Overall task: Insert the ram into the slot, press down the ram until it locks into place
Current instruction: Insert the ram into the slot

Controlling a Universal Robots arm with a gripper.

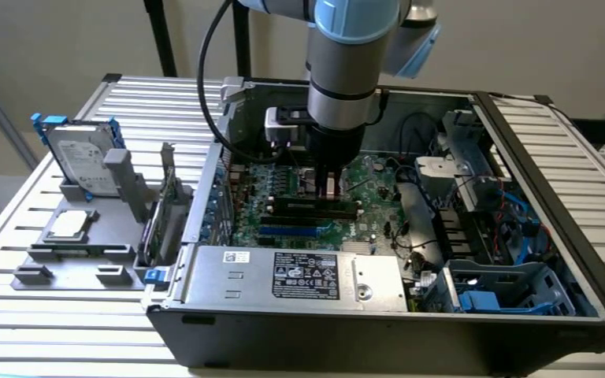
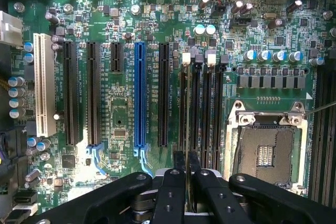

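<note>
Black case (image 1: 387,346) lies open on the counter (image 1: 29,331), green motherboard (image 2: 121,103) facing up; the claw (image 2: 187,158) is clenched on the ram (image 2: 187,108), held edge-on along a black slot (image 2: 183,93). Judged from here, it wants a square, straight, even push; tilt would miss an end clip.

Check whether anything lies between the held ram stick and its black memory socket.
Nothing visible does. The thin dark-green ram stick, clamped in the jaws, runs along the long black plastic memory socket with no cable across it.
</note>
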